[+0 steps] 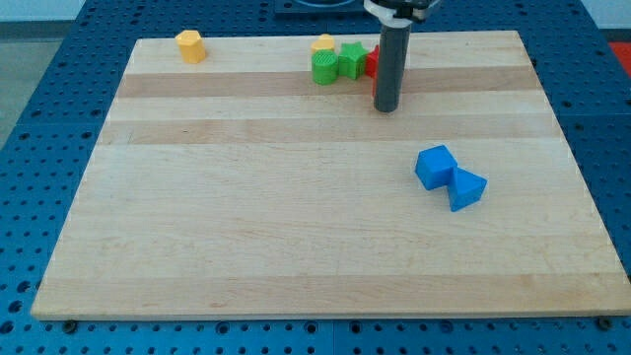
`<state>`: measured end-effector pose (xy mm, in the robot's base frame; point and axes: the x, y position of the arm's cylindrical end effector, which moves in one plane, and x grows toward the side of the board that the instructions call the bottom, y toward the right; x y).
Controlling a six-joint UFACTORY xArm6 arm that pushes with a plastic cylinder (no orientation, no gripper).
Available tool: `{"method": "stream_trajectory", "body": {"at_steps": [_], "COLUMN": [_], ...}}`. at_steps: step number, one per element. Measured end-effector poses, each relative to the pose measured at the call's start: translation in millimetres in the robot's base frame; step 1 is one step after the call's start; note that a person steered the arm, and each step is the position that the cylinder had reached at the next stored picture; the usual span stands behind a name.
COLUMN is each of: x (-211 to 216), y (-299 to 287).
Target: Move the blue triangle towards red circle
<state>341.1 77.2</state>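
Observation:
The blue triangle (467,188) lies at the view's right, touching a blue cube (436,166) on its upper left. A red block (372,62) sits near the view's top, mostly hidden behind the rod, so its shape cannot be made out. My tip (386,108) rests on the board just below the red block, well above and left of the blue triangle.
Two green blocks (326,67) (352,58) sit side by side left of the red block, with a yellow block (323,43) behind them. Another yellow block (191,45) is at the view's top left. The wooden board (246,217) lies on a blue pegboard.

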Motion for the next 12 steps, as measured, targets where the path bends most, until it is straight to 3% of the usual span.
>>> {"method": "stream_trajectory", "body": {"at_steps": [3, 4, 8, 10, 12], "x": [-23, -11, 126, 176, 178], "y": [0, 13, 130, 124, 86]}}
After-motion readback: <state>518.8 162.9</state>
